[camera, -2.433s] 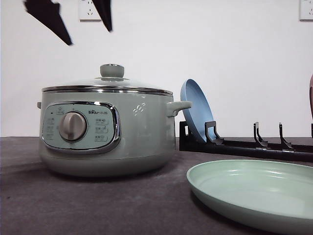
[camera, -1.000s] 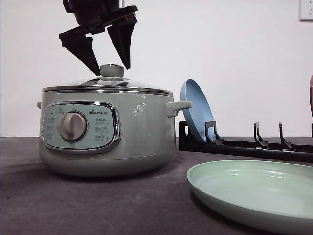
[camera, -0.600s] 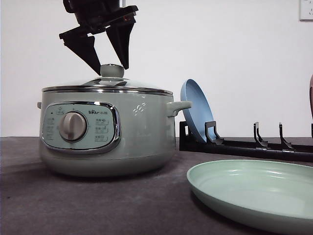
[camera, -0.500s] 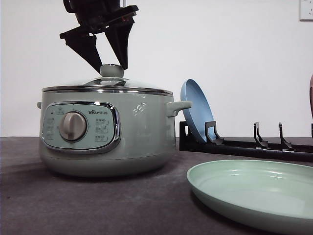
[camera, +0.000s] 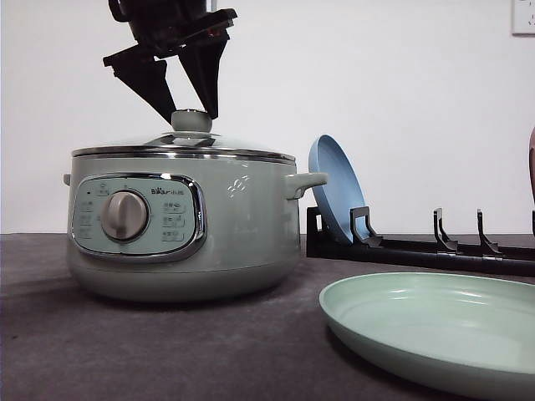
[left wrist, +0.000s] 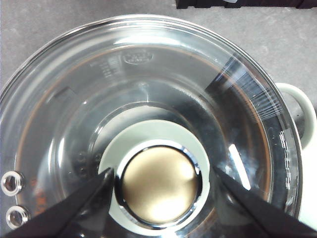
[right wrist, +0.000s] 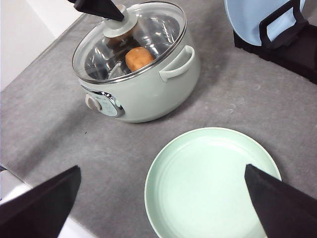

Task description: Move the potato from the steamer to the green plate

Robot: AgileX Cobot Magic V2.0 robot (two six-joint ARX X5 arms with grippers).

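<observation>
The potato (right wrist: pixel 139 58) lies inside the steamer (camera: pixel 184 225), under the glass lid (right wrist: pixel 130 40), which is on. The left gripper (camera: pixel 190 115) stands over the lid knob (camera: pixel 191 121), its fingers (left wrist: pixel 84 208) spread narrowly on both sides of the knob. The green plate (camera: pixel 435 330) lies empty on the table (camera: pixel 167 351), to the right and nearer. The right gripper (right wrist: pixel 163 198) hangs above this plate with fingers wide apart. A blue plate (camera: pixel 336 188) leans in the black rack (camera: pixel 418 246) further back.

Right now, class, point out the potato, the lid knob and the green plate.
potato (right wrist: pixel 138 58): right wrist view, its orange top seen through the glass lid.
lid knob (left wrist: pixel 159 184): left wrist view, its brassy cap.
green plate (camera: pixel 435 326): front view, its bare inner surface.
</observation>
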